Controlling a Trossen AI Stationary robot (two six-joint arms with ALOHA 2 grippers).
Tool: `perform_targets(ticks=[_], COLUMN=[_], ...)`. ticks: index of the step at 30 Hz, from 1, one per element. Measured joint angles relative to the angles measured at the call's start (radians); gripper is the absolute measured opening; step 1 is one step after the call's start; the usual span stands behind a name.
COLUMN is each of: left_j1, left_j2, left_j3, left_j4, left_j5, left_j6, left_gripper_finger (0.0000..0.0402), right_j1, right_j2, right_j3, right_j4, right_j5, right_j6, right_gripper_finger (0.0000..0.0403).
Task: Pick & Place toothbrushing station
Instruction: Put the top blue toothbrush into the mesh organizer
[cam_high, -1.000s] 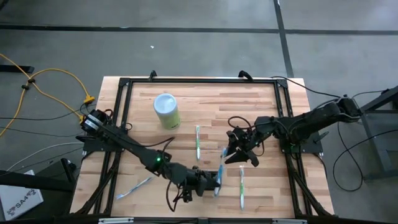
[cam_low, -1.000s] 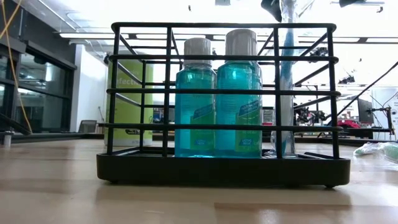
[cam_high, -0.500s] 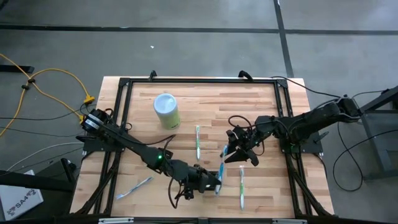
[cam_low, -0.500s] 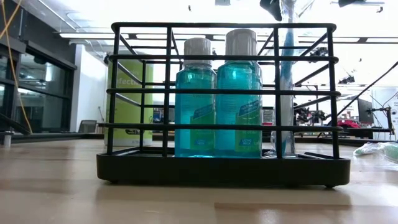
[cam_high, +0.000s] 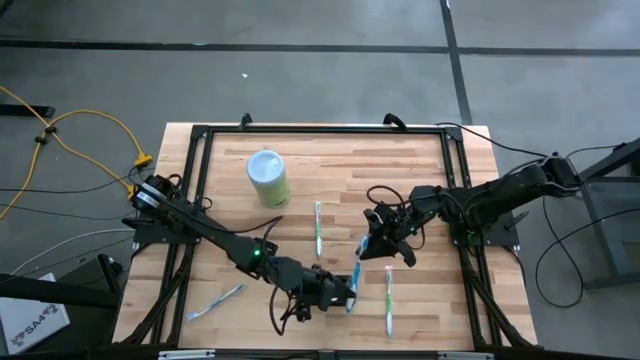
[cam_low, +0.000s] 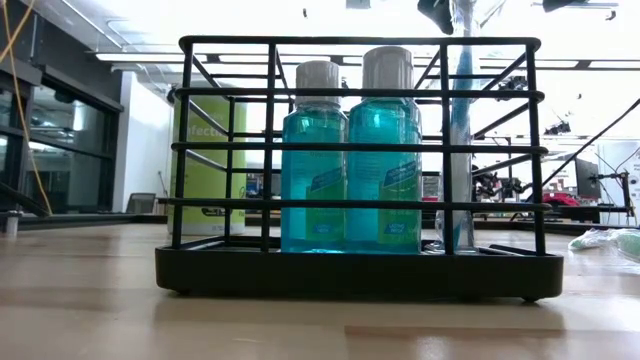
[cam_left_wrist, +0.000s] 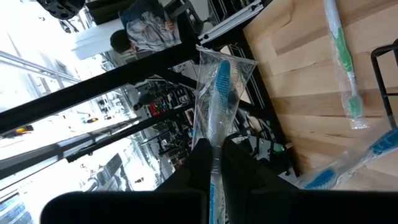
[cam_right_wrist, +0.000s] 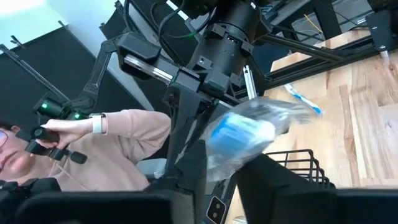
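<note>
No black block-shaped holder with slots and holes shows in any view. My left gripper, near the table's front middle, is shut on a wrapped blue toothbrush. My right gripper, just right of the table's middle, is closing on the other end of the same toothbrush. The low view shows a black wire rack holding two blue mouthwash bottles. A wrapped toothbrush stands upright behind its bars; I cannot tell if it is the one at my grippers. My left gripper pinches the wrapped toothbrush between its two fingers at the handle, through the clear wrapper. The brush lies along the fingers, and its blue head sticks out past the fingertips. My right gripper is closing its two fingers on the other end of the same toothbrush through the crinkled clear wrapper. The wrapped blue part bulges out beyond the fingertips, and the toothbrush is held above the table.
A pale green cylinder with a whitish top stands at the back left. Loose wrapped toothbrushes lie at the middle, the front right and the front left. A person in a pink sleeve is beyond the table.
</note>
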Motion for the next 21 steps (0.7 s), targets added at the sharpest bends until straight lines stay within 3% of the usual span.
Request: perform_targets(ticks=[7,21], left_j1=[0.000,0.000], left_j2=[0.000,0.000], left_j3=[0.000,0.000], left_j4=[-0.004,-0.004], left_j5=[0.000,-0.003], left_j6=[0.003,0.000], left_gripper_finger=[0.0007,0.0007], right_j1=[0.000,0.000], right_j2=[0.000,0.000], right_j3=[0.000,0.000], right_j4=[0.005,0.004], right_j5=[-0.012,-0.010], right_j6=[0.000,-0.003], right_gripper_finger=[0.0014,0.0013])
